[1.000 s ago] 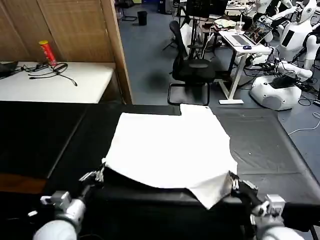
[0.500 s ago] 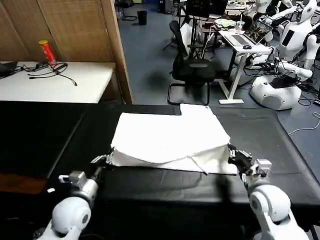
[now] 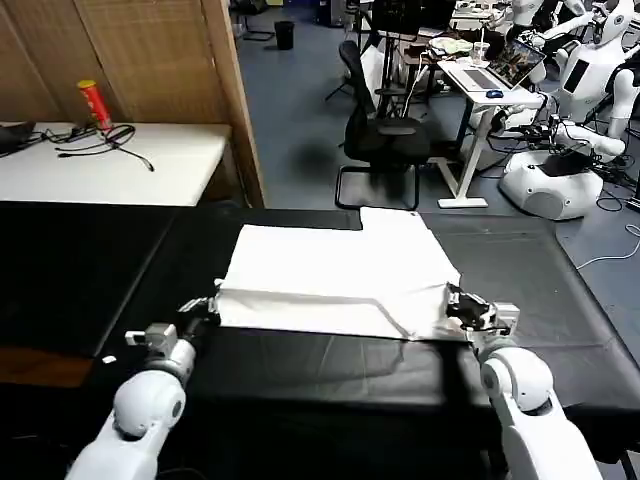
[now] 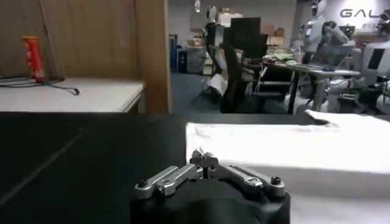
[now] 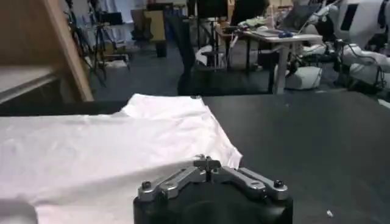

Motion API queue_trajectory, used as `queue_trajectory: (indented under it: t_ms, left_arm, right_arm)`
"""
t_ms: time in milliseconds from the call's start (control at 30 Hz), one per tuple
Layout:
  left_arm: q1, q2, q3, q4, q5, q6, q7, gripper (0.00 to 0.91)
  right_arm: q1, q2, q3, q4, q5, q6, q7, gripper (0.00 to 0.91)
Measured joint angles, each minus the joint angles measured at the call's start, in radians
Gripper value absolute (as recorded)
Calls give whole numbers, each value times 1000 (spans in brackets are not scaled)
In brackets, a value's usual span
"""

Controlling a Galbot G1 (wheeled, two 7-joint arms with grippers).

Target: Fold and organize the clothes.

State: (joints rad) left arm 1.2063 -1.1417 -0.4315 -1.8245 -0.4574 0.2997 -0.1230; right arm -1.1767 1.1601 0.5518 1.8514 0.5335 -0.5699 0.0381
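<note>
White T-shirt [image 3: 335,280] lies folded on black desk [image 3: 520,290]. Left gripper [image 3: 207,306] at its near-left corner, right gripper [image 3: 458,303] at near-right corner, both jaws pinched shut on hem.

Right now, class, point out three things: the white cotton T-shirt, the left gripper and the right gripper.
White cotton T-shirt [image 3: 335,275]: head view, middle of the folded cloth.
Left gripper [image 3: 208,307]: head view, between its fingers at the shirt's near left corner.
Right gripper [image 3: 457,300]: head view, between its fingers at the near right corner.
</note>
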Motion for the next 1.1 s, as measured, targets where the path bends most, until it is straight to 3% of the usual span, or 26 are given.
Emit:
queue_trajectory:
  t_ms: [167,367,467,533,567,600,633,667,733,800,900,933,1100]
  left_arm:
    - [13,11,-5,-6,8,21,3,878]
    - [49,32,-19,-41,-7,71,18,878]
    - [75,39,-28,-58,-42,91,20,878]
    - [91,41,-34,-63,-65,97,20,878]
    - [98,41,-38,-63,-73,100,19,829]
    - [102,42,-39,-63,-78,101,19,683]
    - [106,42,-42,-63,-84,102,20,624]
    - [110,42,-44,-63,-90,103,19,488]
    - [117,43,-47,-63,-96,103,19,176]
    - [120,44,-48,-63,-99,103,19,29]
    - [121,45,-48,-63,-101,103,20,0]
    - [121,45,-48,-63,-101,103,20,0]
    - [126,49,-46,-65,-101,104,23,0]
  right_arm:
    - [-65,-37,30,99,7,-73,34,878]
    - [-145,-53,56,173,-2,-104,39,878]
    - [-168,-53,60,181,-7,-110,40,731]
    - [-181,-50,62,186,-14,-115,40,683]
    - [-187,-49,63,189,-16,-116,40,644]
    - [-193,-47,63,191,-17,-116,40,575]
    - [-198,-45,63,192,-19,-116,40,556]
    - [-202,-42,63,192,-21,-115,40,546]
    - [-208,-39,63,193,-24,-112,40,380]
    - [-214,-36,63,197,-27,-112,41,254]
    - [-224,-34,63,200,-32,-111,45,166]
    - [-227,-33,64,201,-32,-111,47,98]
    - [-244,-31,64,211,-32,-122,72,68]
